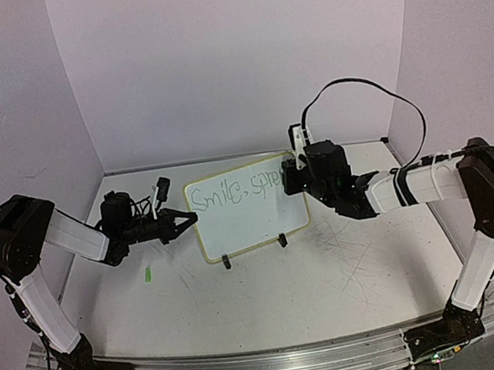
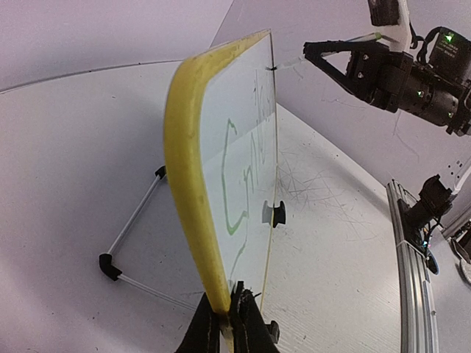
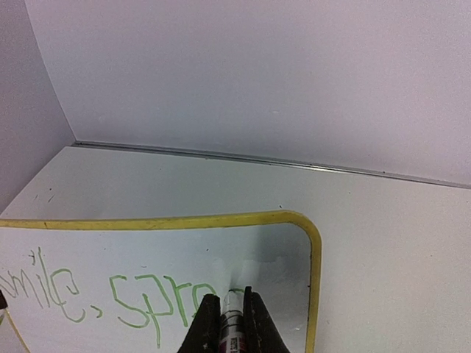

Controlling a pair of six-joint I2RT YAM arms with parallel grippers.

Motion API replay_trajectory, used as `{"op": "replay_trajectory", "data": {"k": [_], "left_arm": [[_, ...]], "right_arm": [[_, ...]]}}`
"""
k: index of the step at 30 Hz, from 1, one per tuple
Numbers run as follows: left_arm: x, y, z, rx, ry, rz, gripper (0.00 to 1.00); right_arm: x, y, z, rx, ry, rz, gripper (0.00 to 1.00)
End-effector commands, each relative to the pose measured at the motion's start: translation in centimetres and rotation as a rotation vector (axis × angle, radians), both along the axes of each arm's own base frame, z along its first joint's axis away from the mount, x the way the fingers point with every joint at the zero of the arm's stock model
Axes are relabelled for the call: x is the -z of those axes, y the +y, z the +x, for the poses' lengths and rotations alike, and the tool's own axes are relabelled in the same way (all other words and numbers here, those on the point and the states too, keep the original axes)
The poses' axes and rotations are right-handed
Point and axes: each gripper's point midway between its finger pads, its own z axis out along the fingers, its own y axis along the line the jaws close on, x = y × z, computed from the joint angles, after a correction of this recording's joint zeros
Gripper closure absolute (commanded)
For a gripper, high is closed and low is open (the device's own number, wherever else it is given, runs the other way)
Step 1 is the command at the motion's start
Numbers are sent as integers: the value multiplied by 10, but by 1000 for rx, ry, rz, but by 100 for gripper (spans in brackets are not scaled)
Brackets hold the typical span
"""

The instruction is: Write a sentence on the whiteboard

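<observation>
The whiteboard [image 1: 249,210], white with a thin yellow frame and two black feet, stands tilted at the table's middle. Light green writing [image 1: 234,189] reads "Smile, spre" in one line; it also shows in the right wrist view [image 3: 132,301]. My left gripper [image 1: 187,219] is shut on the board's left yellow edge [image 2: 193,184]. My right gripper [image 1: 294,176] is shut on a marker [image 3: 232,323] whose tip touches the board's upper right part, at the end of the green letters. The marker's white body sticks up above the gripper [image 1: 298,136].
A small green marker cap [image 1: 149,274] lies on the scratched white table left of the board. A wire stand [image 2: 132,243] props the board from behind. Walls close the back and sides. An aluminium rail [image 1: 254,368] runs along the near edge.
</observation>
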Motion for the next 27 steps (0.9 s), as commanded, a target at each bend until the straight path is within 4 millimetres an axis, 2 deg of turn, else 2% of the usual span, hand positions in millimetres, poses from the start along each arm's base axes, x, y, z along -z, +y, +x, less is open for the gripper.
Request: {"op": "replay_trajectory", "data": {"k": [1,10,19,27], "left_arm": [[31,12,8,-70,4,117,100],[31,12,8,-68,5,116,100],[31,12,7,-68,4,116,100],[31,12,7,-68,3,116,100]], "right_arm": [[9,1,-7,-15,30,6,100],[16,-7,-11,9,48,-7,100],[-3,-16,-1,75,-4,-20,100],[-24,-10,9,66,-56,-12,100]]}}
